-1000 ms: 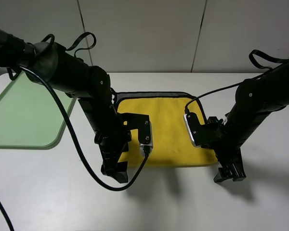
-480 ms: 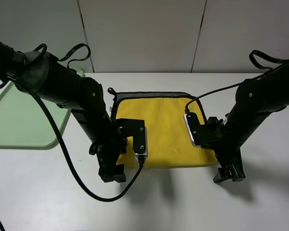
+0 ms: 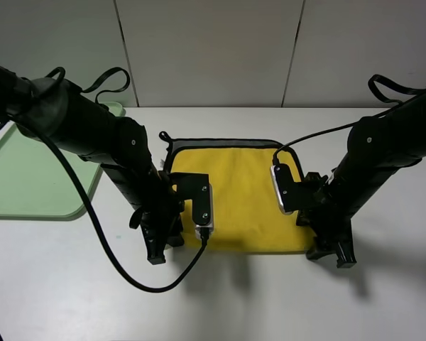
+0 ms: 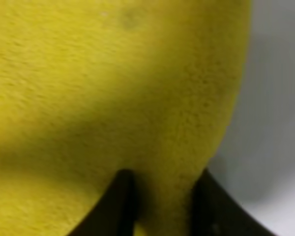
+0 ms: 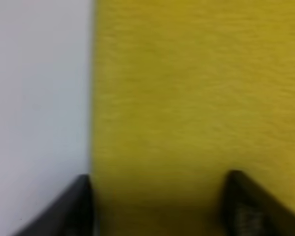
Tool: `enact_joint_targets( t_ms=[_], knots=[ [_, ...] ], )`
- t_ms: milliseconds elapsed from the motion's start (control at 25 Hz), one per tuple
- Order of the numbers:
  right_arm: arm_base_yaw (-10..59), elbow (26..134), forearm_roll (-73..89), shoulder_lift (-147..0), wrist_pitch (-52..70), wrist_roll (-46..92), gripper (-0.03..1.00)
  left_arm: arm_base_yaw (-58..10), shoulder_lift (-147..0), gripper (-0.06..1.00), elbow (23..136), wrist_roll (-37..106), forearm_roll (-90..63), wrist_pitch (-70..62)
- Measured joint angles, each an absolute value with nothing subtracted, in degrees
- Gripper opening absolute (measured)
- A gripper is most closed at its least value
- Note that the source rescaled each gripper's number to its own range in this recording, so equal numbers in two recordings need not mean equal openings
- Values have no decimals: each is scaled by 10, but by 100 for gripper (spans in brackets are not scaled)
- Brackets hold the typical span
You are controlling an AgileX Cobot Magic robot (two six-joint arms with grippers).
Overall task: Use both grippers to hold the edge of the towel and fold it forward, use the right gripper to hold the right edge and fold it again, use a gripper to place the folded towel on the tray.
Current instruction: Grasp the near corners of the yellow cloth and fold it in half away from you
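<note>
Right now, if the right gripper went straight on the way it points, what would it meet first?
The yellow towel: cloth fills the gap between the right gripper's open fingers, table likely just beneath.

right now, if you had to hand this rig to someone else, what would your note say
Left gripper: pinching a ridge of the towel at its near left corner.
Right gripper: jaws apart over the near right corner, no grip yet.
The towel lies unfolded, yellow side up, on the table; the tray sits to its left, apart from it.
Done: both grippers are down at the near edge.
Left: right grip, forward fold, second fold, placing on the tray.
</note>
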State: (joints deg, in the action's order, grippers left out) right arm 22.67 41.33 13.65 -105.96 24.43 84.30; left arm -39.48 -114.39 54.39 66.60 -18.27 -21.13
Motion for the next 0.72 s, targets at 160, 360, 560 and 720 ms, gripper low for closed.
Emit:
enact_joint_targets(
  t_ms=[160, 360, 560, 720],
  knots=[
    [227, 413, 146, -1060, 236, 843, 27, -394, -1144, 5, 544, 664, -182, -211],
    [227, 413, 147, -1060, 224, 837, 0, -394, -1144, 0, 544, 664, -182, -212],
    [227, 413, 147, -1060, 224, 837, 0, -394, -1143, 0, 544, 664, -182, -210],
    [227, 413, 147, -1060, 224, 837, 0, -394, -1143, 0, 542, 663, -182, -207]
  ],
)
